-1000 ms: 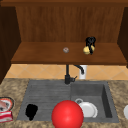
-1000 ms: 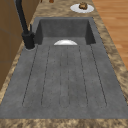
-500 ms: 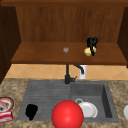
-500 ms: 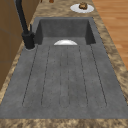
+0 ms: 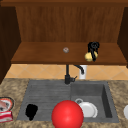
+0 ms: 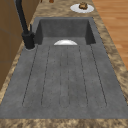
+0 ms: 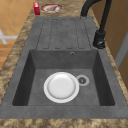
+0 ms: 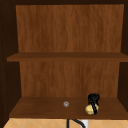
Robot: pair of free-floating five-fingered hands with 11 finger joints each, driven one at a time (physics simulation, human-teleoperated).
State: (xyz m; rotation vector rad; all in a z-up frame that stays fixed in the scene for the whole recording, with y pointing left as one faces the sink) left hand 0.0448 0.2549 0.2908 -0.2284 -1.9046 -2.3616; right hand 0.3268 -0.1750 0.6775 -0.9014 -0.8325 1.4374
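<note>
The yellow ball [image 5: 88,56] is being carried forward off the lower shelf [image 5: 45,53], right of a small grey knob [image 5: 66,50]. My right hand [image 5: 93,48] hangs over it from above, fingers [image 5: 94,56] curled down across its right side, holding it. My left hand [image 5: 31,111] hovers over the sink's [image 5: 45,86] drainboard, beside a red ball [image 5: 67,114]; I cannot tell its fingers' state.

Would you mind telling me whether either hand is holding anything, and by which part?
The right hand grips a small yellow ball from above, carrying it out from the shelf. The left hand holds nothing.
</note>
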